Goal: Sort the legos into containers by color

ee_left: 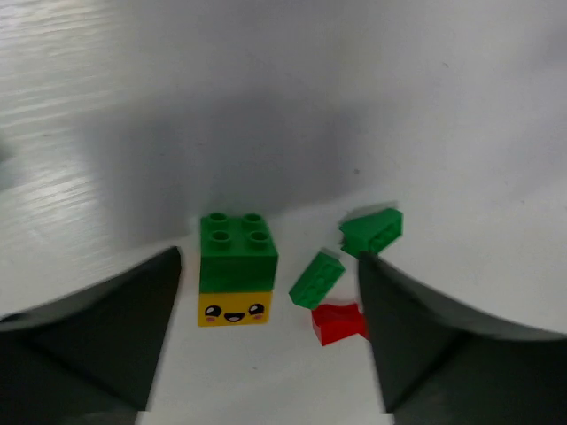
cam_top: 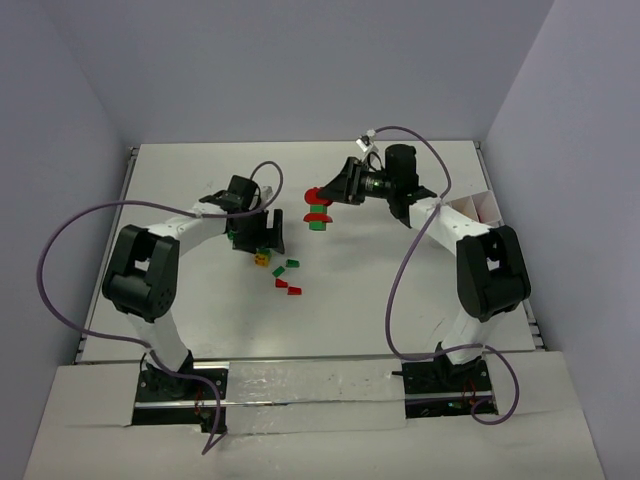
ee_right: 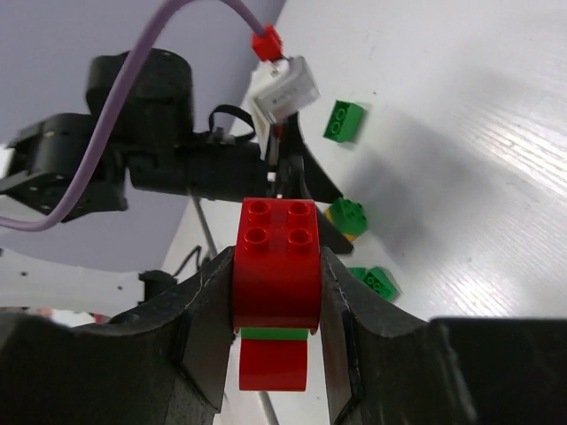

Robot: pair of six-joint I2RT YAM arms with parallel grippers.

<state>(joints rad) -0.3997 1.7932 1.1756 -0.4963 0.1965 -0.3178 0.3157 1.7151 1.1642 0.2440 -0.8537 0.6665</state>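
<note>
Firmly, the right tool (cam_top: 328, 193) clamps a red-and-green stack (ee_right: 275, 266), likely for carrying. The left tool (ee_left: 268, 266) stands open astride a green-yellow stack (ee_left: 236, 270).

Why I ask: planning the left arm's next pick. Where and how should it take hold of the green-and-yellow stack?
Grip the stack by its flat left and right walls, across the seam, coming straight down. It lies on its side, printed face up, between the fingers of the open left gripper. A loose green brick lies close on its right, so mind that finger.
</note>
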